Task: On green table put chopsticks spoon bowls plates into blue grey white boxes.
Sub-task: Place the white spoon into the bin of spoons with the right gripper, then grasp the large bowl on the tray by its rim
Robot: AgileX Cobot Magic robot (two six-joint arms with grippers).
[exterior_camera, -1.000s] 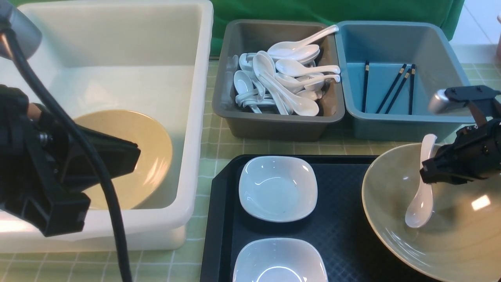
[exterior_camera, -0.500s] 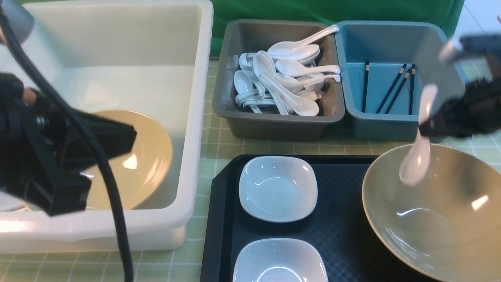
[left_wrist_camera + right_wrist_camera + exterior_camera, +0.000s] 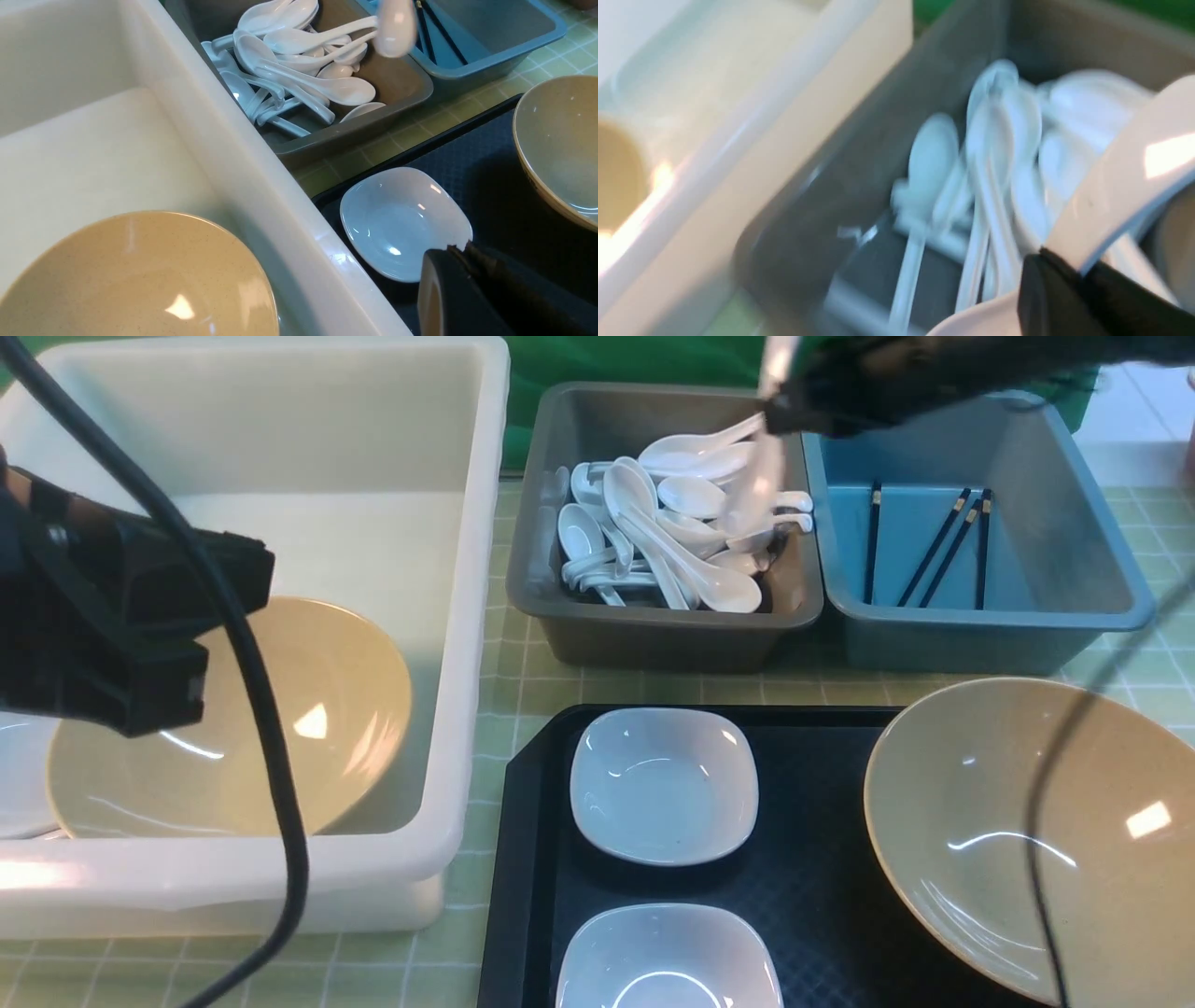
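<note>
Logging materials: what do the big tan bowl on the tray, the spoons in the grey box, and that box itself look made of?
Large round tan bowl: probably melamine or glazed ceramic; glossy, faintly speckled, sharp glints.
White soup spoons: smooth, shiny ceramic or melamine; cannot tell which.
Grey rectangular box: moulded plastic, satin finish, rounded rolled rim.

1. The front camera looks forward from my own side, down over white box, grey box, blue box
2. My left wrist camera, nearer, shares all three
3. My right wrist camera, nearest, blurred, faces the grey box
</note>
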